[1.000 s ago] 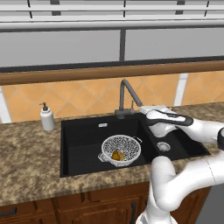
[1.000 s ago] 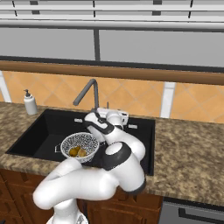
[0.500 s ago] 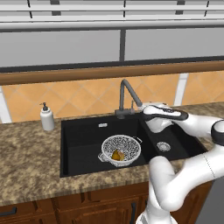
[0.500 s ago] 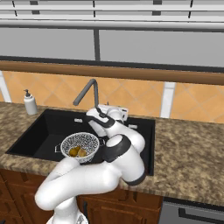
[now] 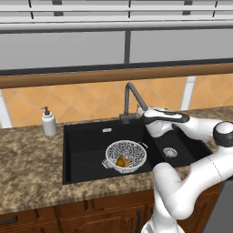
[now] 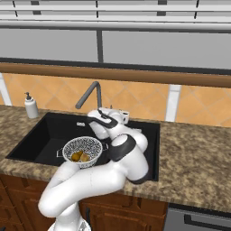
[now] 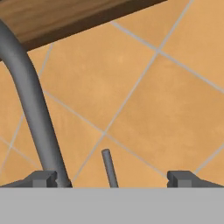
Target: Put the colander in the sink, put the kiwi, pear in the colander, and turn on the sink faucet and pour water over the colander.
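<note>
The whitish mesh colander (image 5: 126,156) (image 6: 82,150) stands in the large basin of the black sink (image 5: 86,141) (image 6: 40,140). Inside it lie the yellow pear (image 6: 75,157) and the brownish kiwi (image 6: 84,157), close together. The dark grey sink faucet (image 5: 130,97) (image 6: 90,94) rises behind the basins, its spout reaching over the large one. My gripper (image 5: 144,113) (image 6: 95,117) is open at the faucet's base. In the hand view the faucet's pipe (image 7: 30,100) passes just inside the left fingertip (image 7: 41,178), and the thin lever (image 7: 109,168) stands midway between the tips of the gripper (image 7: 111,179). I see no water.
A white soap pump bottle (image 5: 48,123) (image 6: 30,106) stands on the granite counter (image 5: 27,168) left of the sink. An orange tiled wall (image 7: 144,87) and a wooden ledge (image 5: 91,77) rise close behind the faucet. The small basin has a silver drain (image 5: 170,152).
My hand has moved left, closer to the faucet's base. The jaws stay open. The colander and the fruit have not moved.
</note>
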Available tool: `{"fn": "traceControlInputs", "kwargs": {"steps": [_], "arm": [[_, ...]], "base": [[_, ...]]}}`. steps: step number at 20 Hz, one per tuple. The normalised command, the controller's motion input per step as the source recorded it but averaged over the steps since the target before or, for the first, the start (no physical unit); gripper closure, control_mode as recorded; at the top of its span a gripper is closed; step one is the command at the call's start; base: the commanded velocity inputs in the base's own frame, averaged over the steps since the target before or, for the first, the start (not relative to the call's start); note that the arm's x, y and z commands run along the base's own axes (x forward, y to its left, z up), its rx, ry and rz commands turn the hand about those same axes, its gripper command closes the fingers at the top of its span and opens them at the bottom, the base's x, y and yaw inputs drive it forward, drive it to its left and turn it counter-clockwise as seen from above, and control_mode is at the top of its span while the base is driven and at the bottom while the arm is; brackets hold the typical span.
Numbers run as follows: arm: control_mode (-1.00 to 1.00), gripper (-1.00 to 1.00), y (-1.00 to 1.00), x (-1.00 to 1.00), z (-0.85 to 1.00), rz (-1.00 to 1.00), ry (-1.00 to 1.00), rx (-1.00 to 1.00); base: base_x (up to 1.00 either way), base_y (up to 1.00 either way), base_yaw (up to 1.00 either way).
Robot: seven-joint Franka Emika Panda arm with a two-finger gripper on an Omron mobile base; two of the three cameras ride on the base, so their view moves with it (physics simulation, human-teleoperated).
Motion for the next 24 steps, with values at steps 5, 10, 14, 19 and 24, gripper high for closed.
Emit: {"fn": "traceControlInputs", "kwargs": {"steps": [5,10,14,19,24], "arm": [[-1.0,-1.0,0.02,0.32,-0.04,0.0,0.0,0.0],[-1.0,-1.0,0.01,0.23,-0.12,0.0,0.0,0.0],[-1.0,-1.0,0.0,0.16,-0.16,0.0,0.0,0.0],[-1.0,-1.0,0.0,0.13,-0.17,0.0,0.0,0.0],[-1.0,-1.0,0.0,0.11,-0.17,0.0,0.0,0.0]], "base": [[0.0,0.0,0.0],[0.0,0.0,0.0],[0.0,0.0,0.0],[0.0,0.0,0.0],[0.0,0.0,0.0]]}}
